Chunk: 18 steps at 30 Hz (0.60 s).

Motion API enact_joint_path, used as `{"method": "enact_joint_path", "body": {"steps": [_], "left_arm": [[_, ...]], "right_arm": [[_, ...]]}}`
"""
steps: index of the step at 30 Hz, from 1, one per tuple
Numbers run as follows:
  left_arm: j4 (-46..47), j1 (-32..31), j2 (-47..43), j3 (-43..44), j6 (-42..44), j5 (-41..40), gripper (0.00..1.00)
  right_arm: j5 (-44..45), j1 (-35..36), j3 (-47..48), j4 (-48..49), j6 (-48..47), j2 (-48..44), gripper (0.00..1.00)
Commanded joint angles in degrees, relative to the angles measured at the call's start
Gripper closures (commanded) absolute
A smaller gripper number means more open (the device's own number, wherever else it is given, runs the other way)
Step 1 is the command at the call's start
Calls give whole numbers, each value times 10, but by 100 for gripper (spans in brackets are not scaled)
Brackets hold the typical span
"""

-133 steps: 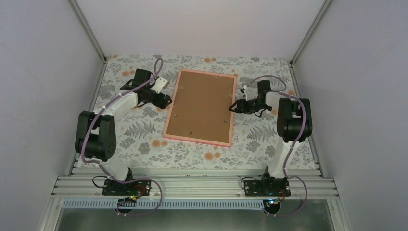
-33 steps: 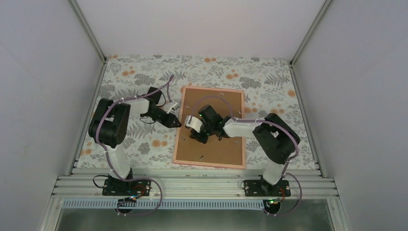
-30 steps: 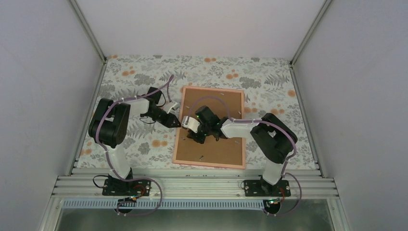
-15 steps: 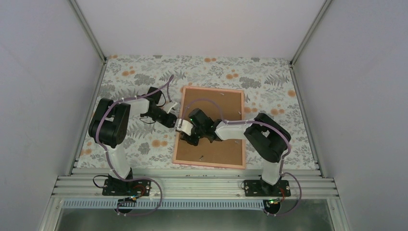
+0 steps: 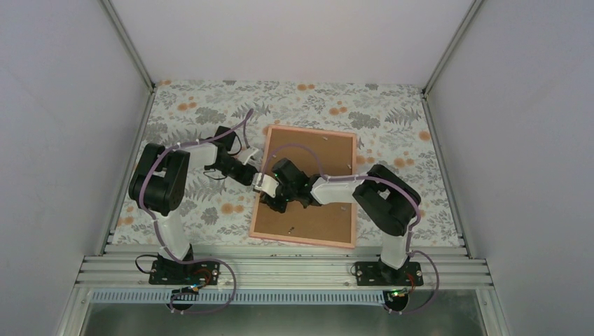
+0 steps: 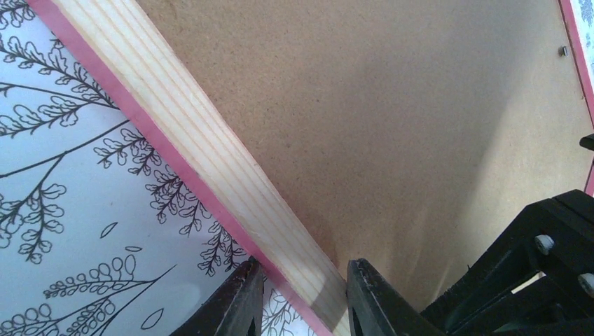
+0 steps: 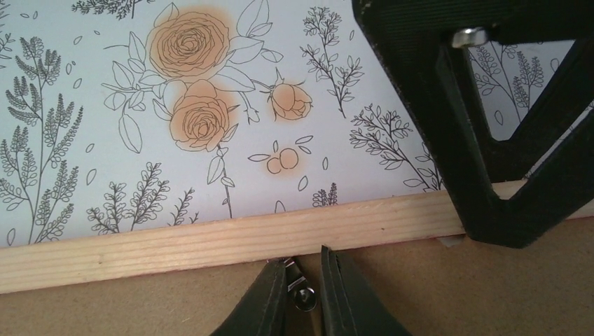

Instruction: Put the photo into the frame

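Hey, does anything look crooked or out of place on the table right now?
The frame lies face down and slightly askew on the table, with its brown backing board in place. No photo is visible in any view. Nothing looks spilled or damaged.

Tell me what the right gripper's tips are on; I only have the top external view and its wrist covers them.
Observer: In the right wrist view, the right gripper has a small metal tab between its fingers, at the inner edge of the frame, along its wooden rail.
Operator: And the left gripper?
Observer: In the left wrist view, it straddles that rail, one finger against each side.
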Motion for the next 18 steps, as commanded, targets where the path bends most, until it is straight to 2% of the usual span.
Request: {"method": "enact_joint_path", "body": {"steps": [1,6,10,13,18], "left_arm": [[-5,-14,-2,-19,10,-28,70],[0,-14,-26,-28,8,-29,69],[6,3,-55,-31,5,-18,68],[8,25,-70,-23,4,-4,66],[18,35,-86,-7,10,1,63]], "right_arm": [[39,4,-6,-24,12,17,85],[6,-10,7,-60,9,-24,82],[-25,-39,5,-78,-7,-78,70],[-42,-69,12,-93,-24,-102,65],[-37,-140,75,-121,-40,-64,65]]}}
